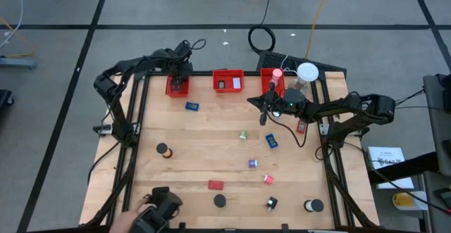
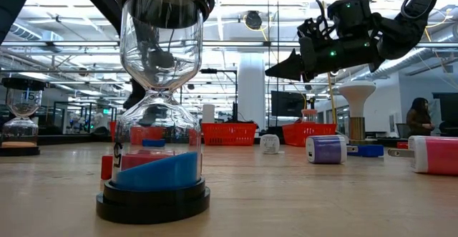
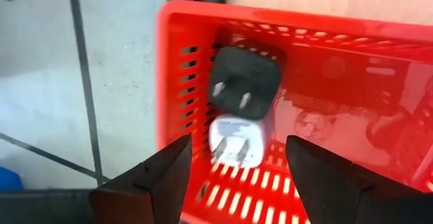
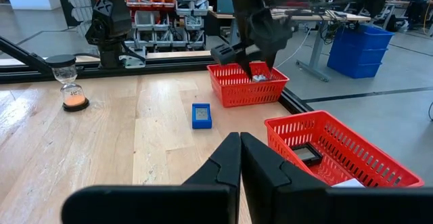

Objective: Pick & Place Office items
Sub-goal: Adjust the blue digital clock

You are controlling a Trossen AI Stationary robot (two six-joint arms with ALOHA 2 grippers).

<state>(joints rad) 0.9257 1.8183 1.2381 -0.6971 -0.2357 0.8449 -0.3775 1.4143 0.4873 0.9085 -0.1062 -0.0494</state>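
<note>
Red plastic fills the left wrist view: the left gripper (image 3: 233,176) hangs above the left bin (image 1: 177,85) with its jaws spread and nothing between them. Inside that bin lie a black plug adapter (image 3: 243,82) and a white plug adapter (image 3: 238,137), touching. The right gripper (image 1: 263,106), jaws closed and empty, hovers above the table (image 1: 197,148) near the right bin (image 1: 272,79). Other office items lie scattered on the wood: a blue block (image 1: 192,106), a red block (image 1: 215,184), a black disc (image 1: 220,200).
</note>
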